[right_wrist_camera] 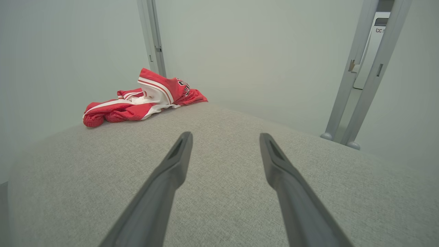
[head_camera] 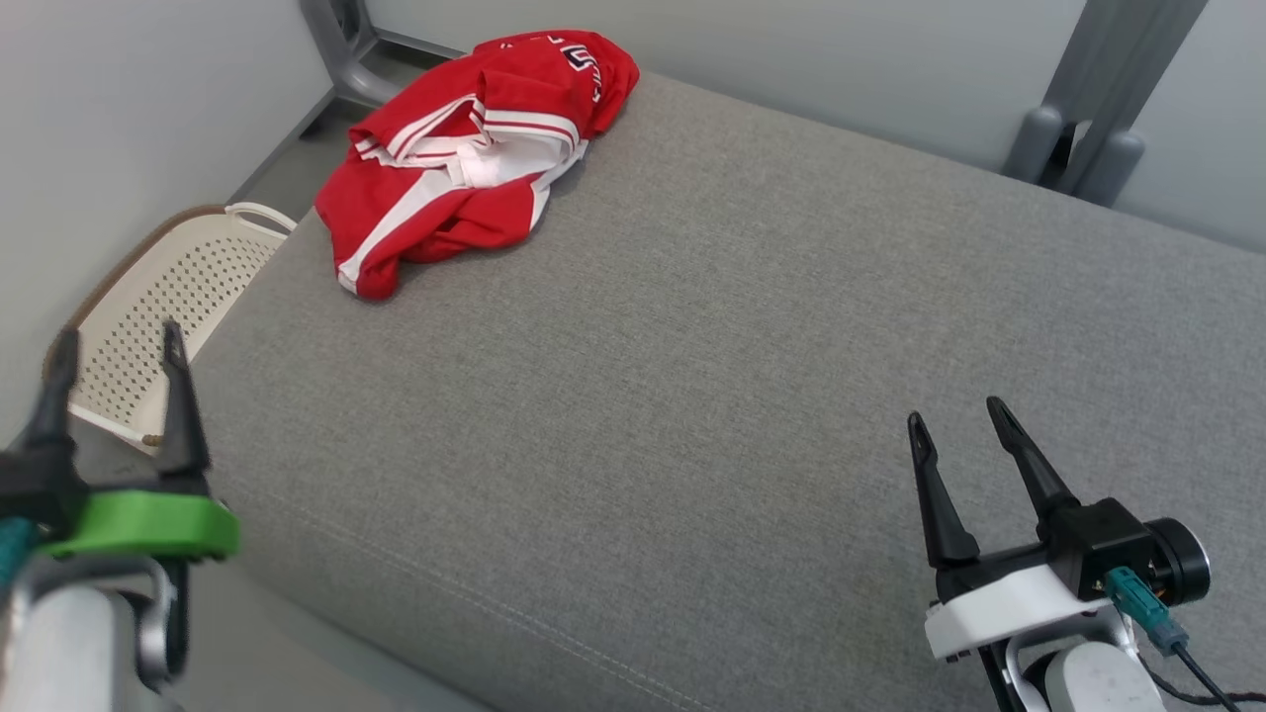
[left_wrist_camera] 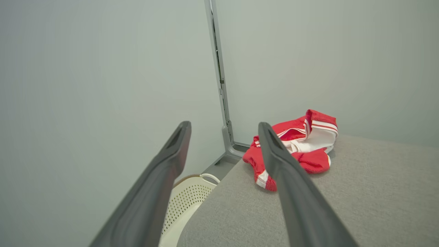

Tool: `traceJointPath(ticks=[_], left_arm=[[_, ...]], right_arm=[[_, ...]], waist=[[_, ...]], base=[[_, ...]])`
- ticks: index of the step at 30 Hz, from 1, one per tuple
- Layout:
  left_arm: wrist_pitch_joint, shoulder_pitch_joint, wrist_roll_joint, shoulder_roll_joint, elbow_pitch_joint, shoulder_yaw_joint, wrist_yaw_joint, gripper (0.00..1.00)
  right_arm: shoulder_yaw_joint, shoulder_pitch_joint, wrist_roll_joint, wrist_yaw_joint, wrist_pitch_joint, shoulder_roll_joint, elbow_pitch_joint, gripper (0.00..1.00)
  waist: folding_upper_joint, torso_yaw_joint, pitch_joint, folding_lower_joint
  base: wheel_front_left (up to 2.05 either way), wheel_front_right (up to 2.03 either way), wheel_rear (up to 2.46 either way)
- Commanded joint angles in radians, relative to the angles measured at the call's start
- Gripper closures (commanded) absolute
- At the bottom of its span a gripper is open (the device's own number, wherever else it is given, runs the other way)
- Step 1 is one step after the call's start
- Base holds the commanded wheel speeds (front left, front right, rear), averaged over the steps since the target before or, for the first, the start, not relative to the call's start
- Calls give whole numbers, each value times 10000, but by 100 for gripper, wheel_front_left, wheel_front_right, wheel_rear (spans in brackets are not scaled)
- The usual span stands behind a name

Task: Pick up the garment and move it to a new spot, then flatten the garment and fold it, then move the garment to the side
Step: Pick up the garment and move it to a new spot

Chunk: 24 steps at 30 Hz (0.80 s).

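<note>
Closest to me, my left gripper [head_camera: 119, 333] hung off the near left corner of the grey cushioned surface [head_camera: 712, 376], its fingers spread with nothing between them. It was above a perforated cream basket [head_camera: 198, 267] that sat low against the cushion's left edge. My right gripper [head_camera: 955, 412] hovered over the near right part, fingers likewise apart and empty. Between them and onward the fabric lay bare, with wide room to move across. At the far left corner the red and white garment [head_camera: 475, 148] lay crumpled, one fold reaching the left edge. Beyond it stood pale walls and grey metal posts [head_camera: 1088, 109].
</note>
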Motion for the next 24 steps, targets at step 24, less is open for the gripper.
traceJointPath(ticks=[24], left_arm=[[3462, -6630, -1641, 2506, 4734, -1400, -1115, 0]], right_arm=[[127, -1314, -1505, -1, 638, -43, -1833, 0]], waist=[[0, -2248, 4431, 0]], base=[[0, 0, 0]])
